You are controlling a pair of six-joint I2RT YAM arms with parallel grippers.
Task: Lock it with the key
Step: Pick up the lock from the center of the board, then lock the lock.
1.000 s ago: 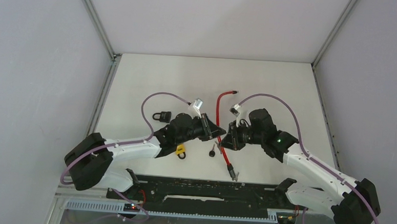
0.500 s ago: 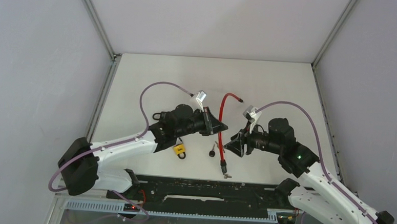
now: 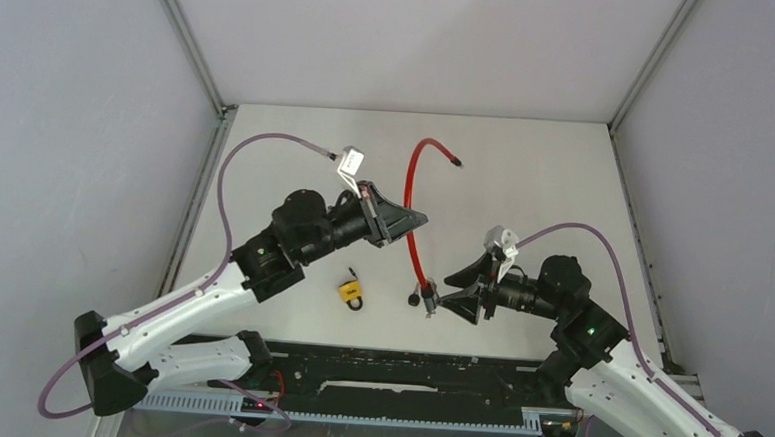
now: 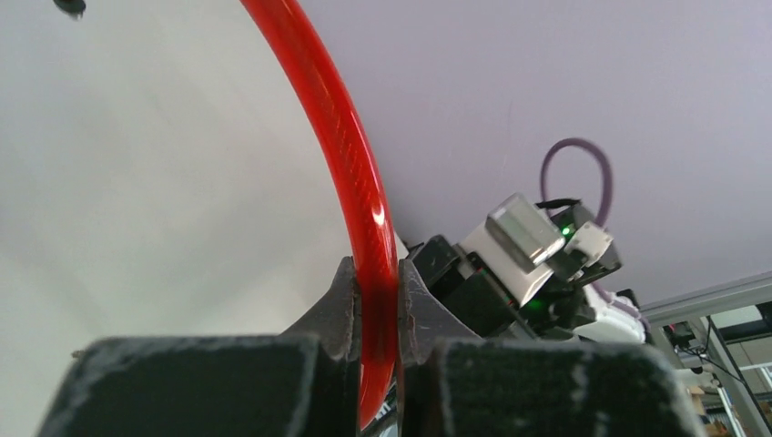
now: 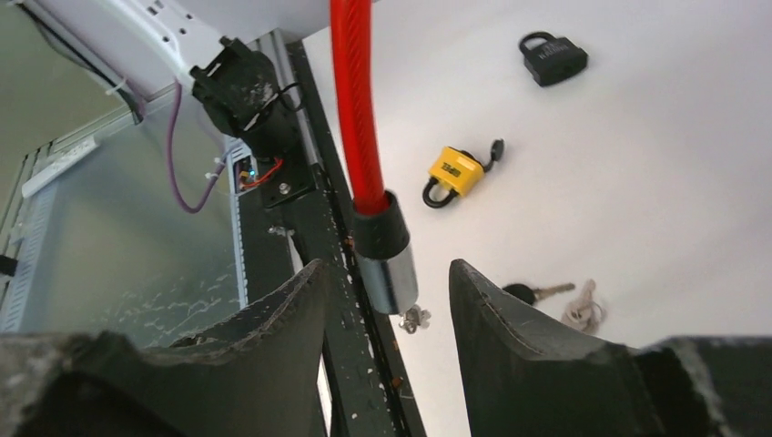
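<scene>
Left wrist, centre: left fingers [image 4: 339, 305] clamp the probably springy red cable [image 4: 364, 209]; right fingers [image 5: 273, 337] gape near its rigid barrel [image 5: 387, 255], the surer hold.

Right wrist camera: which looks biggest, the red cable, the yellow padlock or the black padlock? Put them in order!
1. red cable, by far, though it is nearest the camera.
2. yellow padlock and black padlock: about alike. The black one lies farther off, so I won't rank them.
</scene>
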